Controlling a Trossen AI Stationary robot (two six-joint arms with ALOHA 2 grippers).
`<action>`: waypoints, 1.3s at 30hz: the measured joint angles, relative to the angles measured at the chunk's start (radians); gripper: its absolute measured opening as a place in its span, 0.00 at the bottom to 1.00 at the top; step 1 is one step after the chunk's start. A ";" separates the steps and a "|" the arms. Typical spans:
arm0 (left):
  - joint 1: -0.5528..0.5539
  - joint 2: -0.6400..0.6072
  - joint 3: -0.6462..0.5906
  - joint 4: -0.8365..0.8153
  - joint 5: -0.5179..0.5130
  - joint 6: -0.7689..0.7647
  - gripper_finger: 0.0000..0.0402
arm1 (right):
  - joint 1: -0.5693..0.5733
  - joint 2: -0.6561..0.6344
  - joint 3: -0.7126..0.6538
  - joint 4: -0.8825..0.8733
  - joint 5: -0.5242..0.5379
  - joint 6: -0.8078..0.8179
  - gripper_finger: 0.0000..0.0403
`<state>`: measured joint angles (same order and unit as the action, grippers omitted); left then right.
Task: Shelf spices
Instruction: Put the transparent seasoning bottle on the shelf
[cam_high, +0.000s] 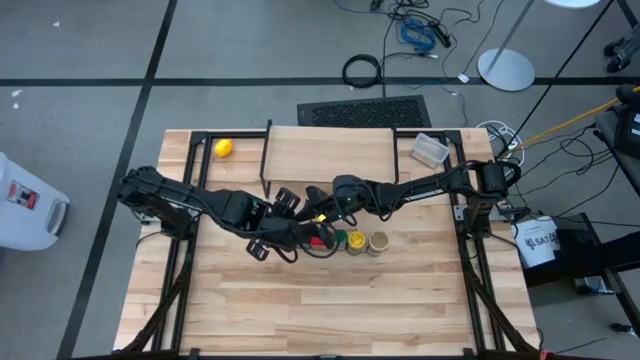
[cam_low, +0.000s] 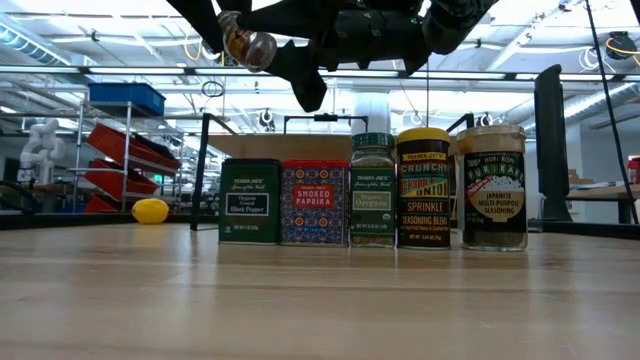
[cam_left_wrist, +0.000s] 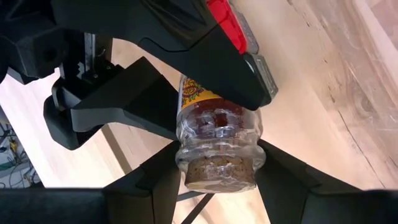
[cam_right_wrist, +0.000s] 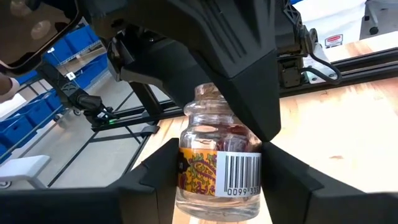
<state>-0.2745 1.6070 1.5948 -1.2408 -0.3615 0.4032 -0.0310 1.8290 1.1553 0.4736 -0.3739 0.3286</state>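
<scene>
The tiny brownish jar (cam_low: 246, 46), clear glass with a cork top and a yellow label, is held high above the table between both grippers. My left gripper (cam_left_wrist: 217, 183) and my right gripper (cam_right_wrist: 219, 180) meet over the table's middle, just near of the shelf (cam_high: 330, 155). Below them five spices stand in a row on their bases: dark box (cam_low: 250, 201), red tin (cam_low: 313, 203), green-lidded jar (cam_low: 373, 190), yellow-lidded jar (cam_low: 424, 188), tan-topped jar (cam_low: 492, 187). My left gripper has the jar's cork end (cam_left_wrist: 217, 171) pinched between its two fingers (cam_left_wrist: 158, 183), at the neck just below the cork. The jar is lifted clear of the table and is steeply tilted, cork end up. My right gripper pinches the jar's labelled body (cam_right_wrist: 239, 177) between its two fingers (cam_right_wrist: 283, 177), coming from the end opposite the cork. The jar is clear of the table, with its neck (cam_right_wrist: 205, 102) pointing away toward the left gripper.
A yellow lemon-like ball (cam_high: 223, 148) lies at the far left, a clear plastic tub (cam_high: 430, 150) at the far right beside the shelf. The shelf's plank top is bare. The near half of the table (cam_high: 330, 310) holds nothing.
</scene>
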 joint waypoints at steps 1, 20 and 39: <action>0.000 0.000 0.000 0.001 0.000 -0.002 0.47 | 0.000 0.000 0.000 0.000 0.000 0.000 0.42; -0.044 -0.031 -0.001 0.023 -0.165 -0.227 0.74 | -0.015 -0.008 0.000 0.016 -0.058 0.030 0.43; -0.177 -0.102 0.000 0.026 -0.389 -0.510 0.75 | -0.033 -0.029 0.000 0.034 -0.052 0.052 0.43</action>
<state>-0.4517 1.5048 1.5951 -1.2151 -0.7501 -0.1063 -0.0639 1.8003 1.1549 0.5073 -0.4259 0.3806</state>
